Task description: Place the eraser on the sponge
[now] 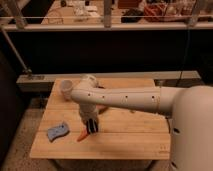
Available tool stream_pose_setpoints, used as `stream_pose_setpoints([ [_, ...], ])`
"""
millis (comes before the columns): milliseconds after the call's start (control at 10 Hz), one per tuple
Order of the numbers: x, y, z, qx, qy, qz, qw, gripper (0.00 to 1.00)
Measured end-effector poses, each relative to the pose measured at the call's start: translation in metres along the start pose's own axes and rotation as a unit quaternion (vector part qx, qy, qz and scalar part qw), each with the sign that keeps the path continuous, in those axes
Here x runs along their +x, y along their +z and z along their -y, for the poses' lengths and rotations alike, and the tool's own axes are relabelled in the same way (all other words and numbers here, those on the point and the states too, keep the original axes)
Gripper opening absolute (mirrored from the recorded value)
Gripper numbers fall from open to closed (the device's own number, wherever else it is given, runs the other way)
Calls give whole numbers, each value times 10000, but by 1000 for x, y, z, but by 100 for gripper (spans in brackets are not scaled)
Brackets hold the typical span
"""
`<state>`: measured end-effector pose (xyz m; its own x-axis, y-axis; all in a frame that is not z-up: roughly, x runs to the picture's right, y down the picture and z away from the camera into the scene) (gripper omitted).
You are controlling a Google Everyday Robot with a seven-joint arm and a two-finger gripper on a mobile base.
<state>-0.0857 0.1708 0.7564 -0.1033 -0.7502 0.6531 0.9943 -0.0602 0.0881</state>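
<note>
The closed end effector [91, 128] hangs low, just beside the carrot [82, 135]. The sponge [57, 131] lies near, nothing on it. I cannot spot the eraser. The end effector might bump the carrot.

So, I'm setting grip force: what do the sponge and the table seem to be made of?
The sponge looks like soft foam: matte blue-grey, wavy edges; probably, not certainly. The table looks like pale wood, smooth finish, with faint lines between planks. The gripper, shut, hangs low over the table beside the carrot.
</note>
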Motion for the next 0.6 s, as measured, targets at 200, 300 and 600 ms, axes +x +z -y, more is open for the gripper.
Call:
stream_pose_setpoints([
  [200,4,1,27,1,-167,-27,9999,0],
  [300,5,2,33,-20,-223,-36,9997,0],
  [600,6,6,45,-54,-371,-44,9993,0],
])
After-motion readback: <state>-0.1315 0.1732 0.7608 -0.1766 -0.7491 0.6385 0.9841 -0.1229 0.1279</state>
